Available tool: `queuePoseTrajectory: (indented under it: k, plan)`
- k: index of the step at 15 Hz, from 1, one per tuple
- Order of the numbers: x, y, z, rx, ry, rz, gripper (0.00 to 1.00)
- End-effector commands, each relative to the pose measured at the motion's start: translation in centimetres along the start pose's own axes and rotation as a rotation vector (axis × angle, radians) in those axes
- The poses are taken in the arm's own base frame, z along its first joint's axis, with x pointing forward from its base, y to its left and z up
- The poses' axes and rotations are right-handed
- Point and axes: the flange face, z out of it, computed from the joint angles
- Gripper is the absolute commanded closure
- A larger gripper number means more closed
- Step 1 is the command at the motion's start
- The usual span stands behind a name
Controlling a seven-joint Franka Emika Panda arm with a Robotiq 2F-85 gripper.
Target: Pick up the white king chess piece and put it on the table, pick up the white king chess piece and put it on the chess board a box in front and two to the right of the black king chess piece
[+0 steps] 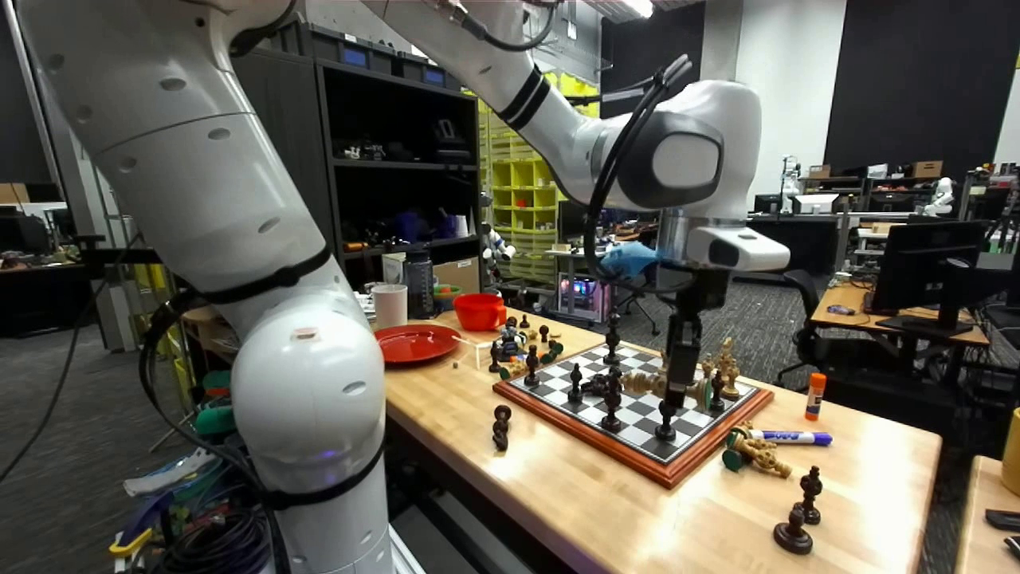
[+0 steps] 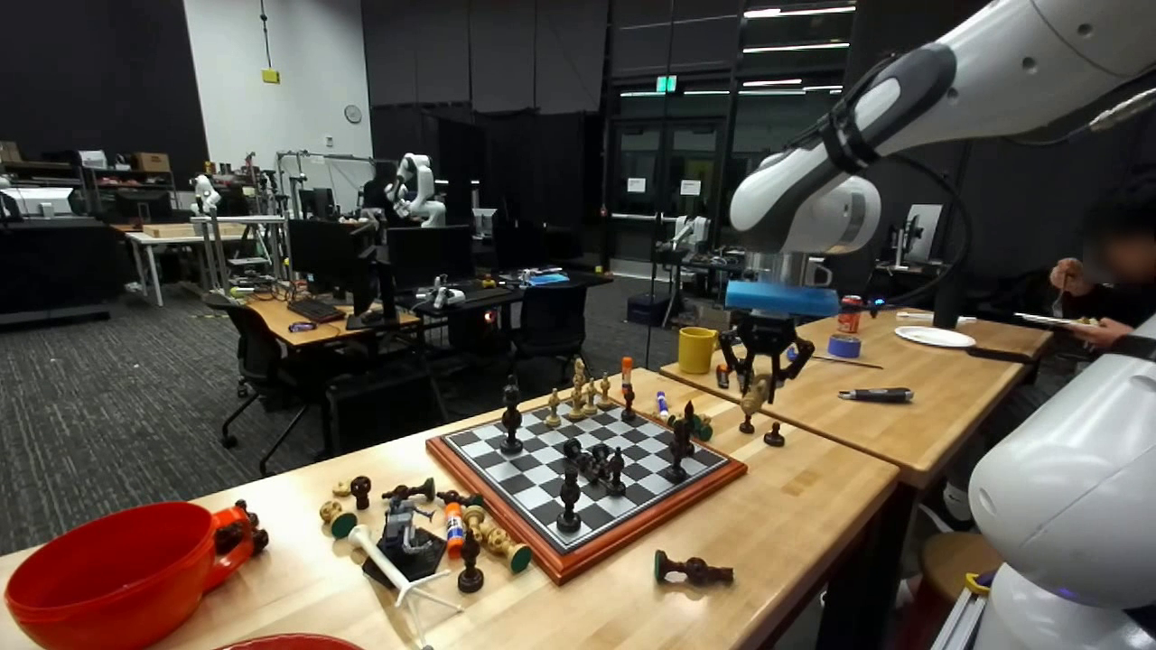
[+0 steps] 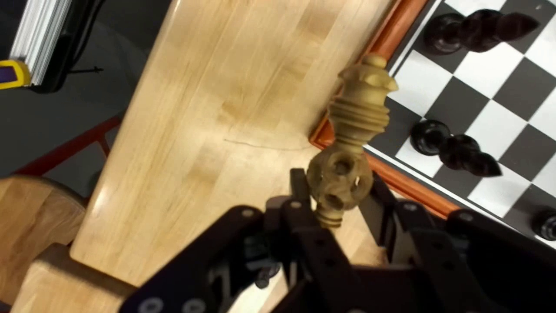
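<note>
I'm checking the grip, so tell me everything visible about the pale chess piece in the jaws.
The pale chess piece looks carved from tan wood: knobbed, scalloped crown, ridged neck, ball pierced with holes, green underside. It hangs sideways in midair near the chess board, jaws shut on the ball.

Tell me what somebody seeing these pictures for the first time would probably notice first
Probably the pale crowned chess piece, held sideways in the gripper in mid-air above the table. Next would likely be the chess board on that table, its dark and light checks set in a reddish-brown frame. The big red cup, at the lower left of an exterior view, also draws the eye.
</note>
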Motion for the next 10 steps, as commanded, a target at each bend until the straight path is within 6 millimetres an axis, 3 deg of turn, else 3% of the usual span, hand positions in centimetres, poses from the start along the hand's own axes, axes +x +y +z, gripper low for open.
queuePoseTrajectory:
  k: [1,6,10]
  plan:
    - [-0.9,2.3,4.6,0.014,0.001,0.058,0.91]
    - [-1.9,4.6,9.3,-0.004,-0.015,0.111,0.91]
    - [-1.3,3.8,10.8,0.006,0.003,0.097,0.91]
